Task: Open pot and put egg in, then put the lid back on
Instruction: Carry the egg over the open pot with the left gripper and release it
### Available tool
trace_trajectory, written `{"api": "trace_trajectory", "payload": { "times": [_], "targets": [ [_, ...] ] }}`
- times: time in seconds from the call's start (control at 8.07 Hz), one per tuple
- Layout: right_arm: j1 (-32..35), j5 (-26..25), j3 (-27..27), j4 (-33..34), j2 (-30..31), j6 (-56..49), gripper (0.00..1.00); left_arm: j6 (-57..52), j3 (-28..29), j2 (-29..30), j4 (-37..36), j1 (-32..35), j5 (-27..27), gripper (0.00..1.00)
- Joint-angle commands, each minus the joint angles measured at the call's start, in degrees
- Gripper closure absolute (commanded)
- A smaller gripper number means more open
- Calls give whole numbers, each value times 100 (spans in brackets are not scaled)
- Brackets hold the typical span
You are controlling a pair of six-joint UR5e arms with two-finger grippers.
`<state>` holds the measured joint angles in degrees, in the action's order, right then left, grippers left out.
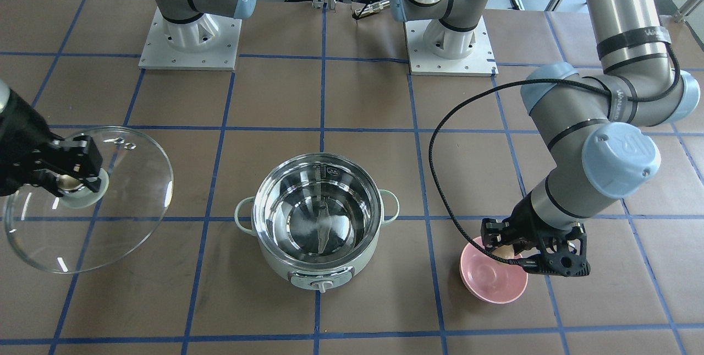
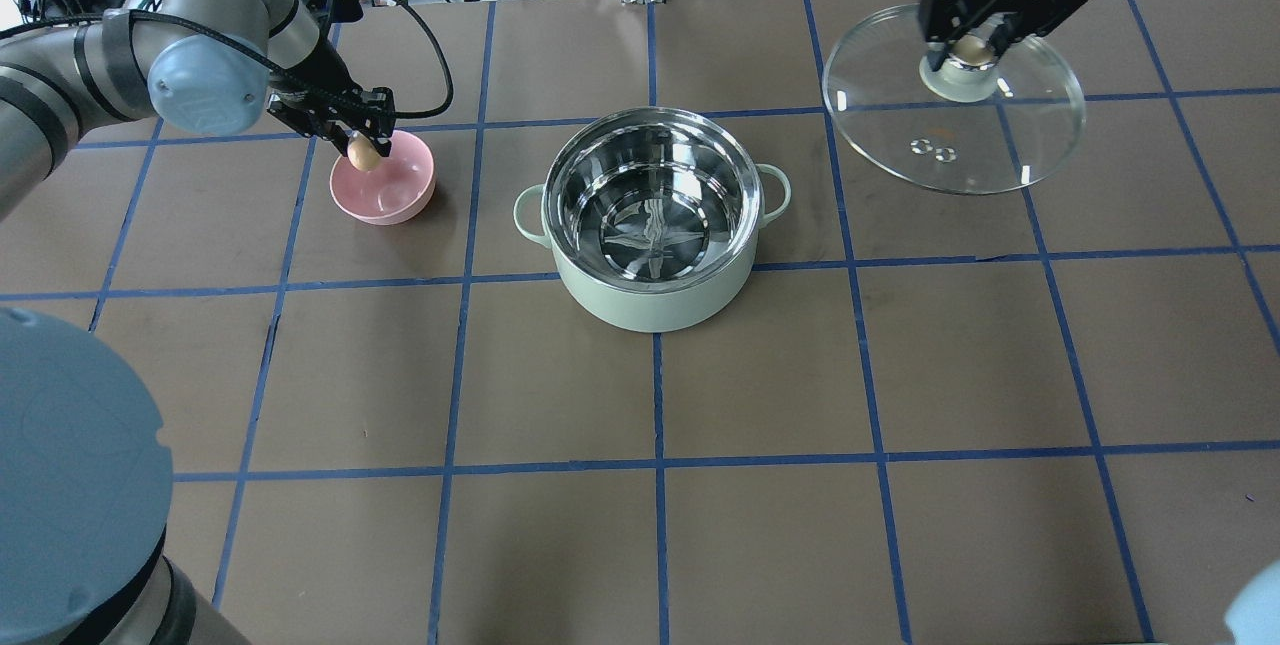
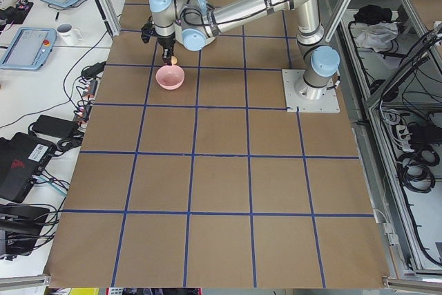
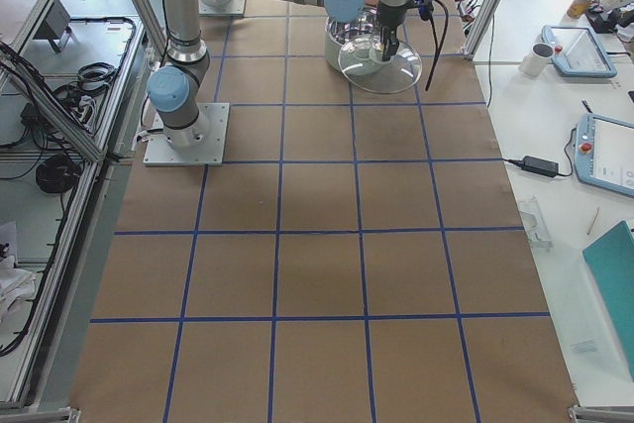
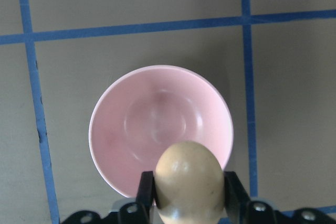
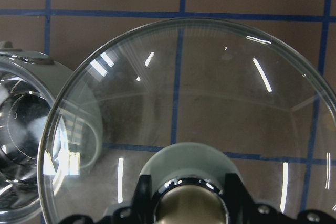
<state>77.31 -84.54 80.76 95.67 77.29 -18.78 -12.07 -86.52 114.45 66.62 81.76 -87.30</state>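
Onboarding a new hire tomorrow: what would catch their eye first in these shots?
The open pot sits mid-table, its shiny steel inside empty. On the robot's right, the right gripper holds the big glass lid off to the side, clear of the pot. On the robot's left, the left gripper is shut on the egg just above the pink bowl's rim.

We lose the lower end of the egg (image 5: 189,179) below the left wrist view's bottom edge, and it hides part of the rim of the pink bowl (image 5: 105,129). In the right wrist view the lid (image 6: 210,77) runs off the bottom edge, the pot (image 6: 21,119) off the left.
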Motion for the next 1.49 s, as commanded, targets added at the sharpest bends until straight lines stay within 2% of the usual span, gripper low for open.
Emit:
{"api": "trace_trajectory", "payload": {
  "times": [0.0, 0.37, 0.5, 0.62, 0.87, 1.36],
  "targets": [
    [-1014, 25, 62, -206, -21, -1012, 100, 1332, 12, -633, 202, 1020, 108, 60],
    [-1192, 8, 71, -294, -21, -1137, 100, 3504, -5, -617, 132, 2130, 134, 60],
    [-1201, 8, 71, -294, -12, -1137, 100, 3980, -23, -417, 54, 2385, 135, 60],
    [-1201, 8, 62, -294, -12, -1145, 100, 4419, -23, -119, -400, 2701, 143, 60],
    [-1201, 25, 80, -329, 5, -1137, 100, 4617, -31, 348, -624, 3029, 91, 60],
    [-1201, 43, 80, -329, 14, -1101, 100, 4283, 4, 710, -633, 3021, 64, 59]
  ]
}}
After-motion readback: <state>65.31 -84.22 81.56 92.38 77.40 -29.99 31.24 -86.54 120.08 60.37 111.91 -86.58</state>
